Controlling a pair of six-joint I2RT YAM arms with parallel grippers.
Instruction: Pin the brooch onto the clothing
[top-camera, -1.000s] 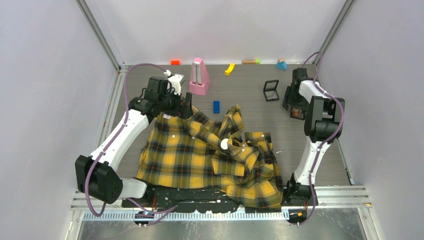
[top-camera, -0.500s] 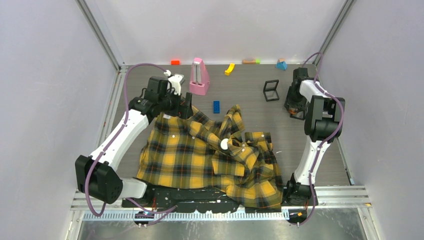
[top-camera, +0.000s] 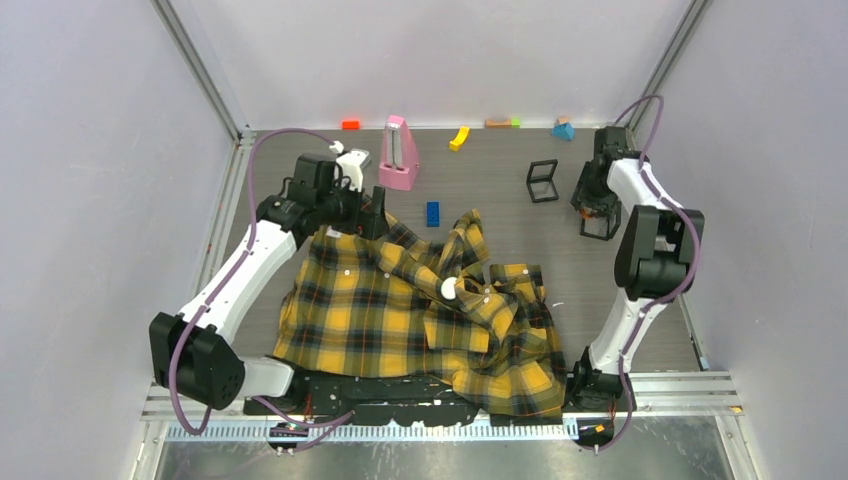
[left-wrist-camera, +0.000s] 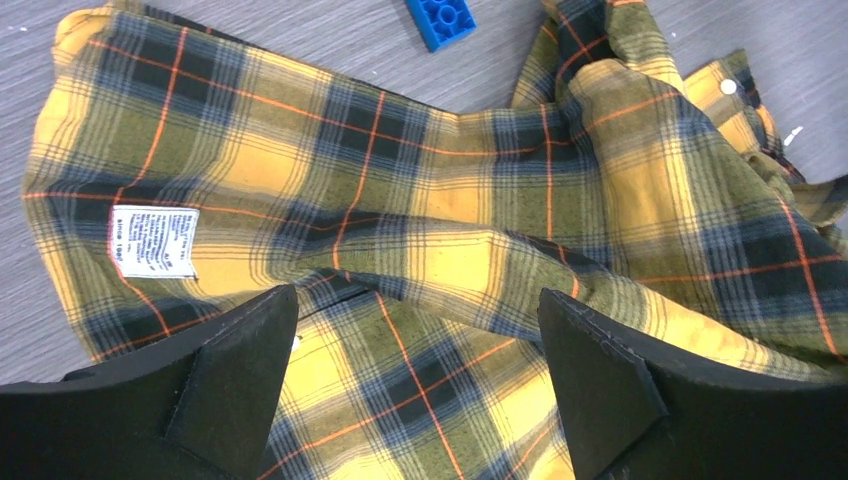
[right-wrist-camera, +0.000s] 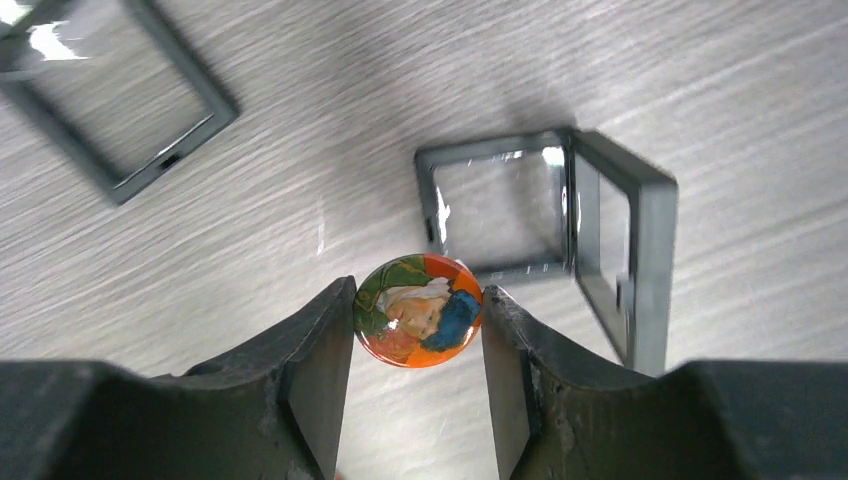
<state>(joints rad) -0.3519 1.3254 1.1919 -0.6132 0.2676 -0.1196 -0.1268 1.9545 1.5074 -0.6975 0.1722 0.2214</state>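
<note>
**Item 1. Right gripper** (right-wrist-camera: 418, 300): we record its two fingers clamped on the brooch (right-wrist-camera: 420, 316), one pad touching each side of the rim. The brooch is a small round piece facing the wrist camera, with an orange ground and green, white and blue in the picture on it. It is clear of the desk (right-wrist-camera: 250, 220) below it.

**Item 2. Open case** (right-wrist-camera: 610, 250): a black square frame with a hinged lid. It lies on the desk just beyond the fingertips, off to the right in the wrist view.

**Item 3. Second frame** (right-wrist-camera: 115, 100): black, square and standing open. It is farther out from the same gripper, to the upper left of that view and apart from the open case.

**Item 4. Left gripper** (left-wrist-camera: 415, 298): we note its fingers spread wide with nothing between them. It hangs over the shirt (left-wrist-camera: 470, 200).

**Item 5. Shirt**: yellow-and-black plaid with thin red lines, lying rumpled on the desk directly under the left gripper and spreading past both fingers. A white label (left-wrist-camera: 152, 240) sits beside one finger. A white button (left-wrist-camera: 728, 87) shows on a far fold on the other side.

**Item 6. Blue brick** (left-wrist-camera: 441, 20): it lies on the bare desk beyond the shirt's far edge, ahead of the left gripper.
</note>
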